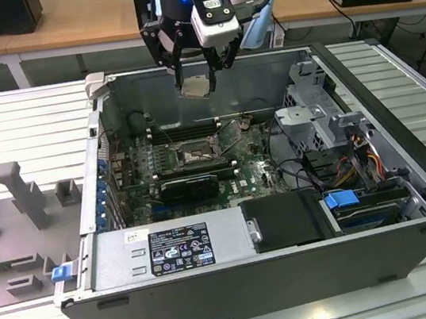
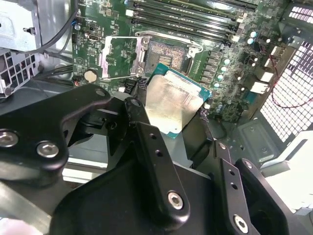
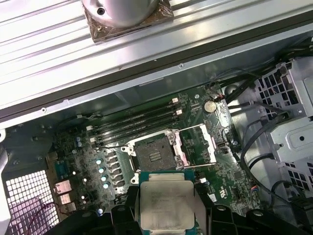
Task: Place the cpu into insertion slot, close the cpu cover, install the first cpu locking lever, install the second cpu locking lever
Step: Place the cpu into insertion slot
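- While it hung above the open case (image 1: 295, 279), the gripper (image 1: 198, 77) held the cpu (image 1: 196, 88), its jaws closed on the chip's edges.
- Beneath, the slot (image 3: 155, 154) lay bare, with the cover (image 3: 195, 144) swung open beside it.
- Black fingers (image 2: 146, 147) hid one corner of the cpu in the second wrist view.
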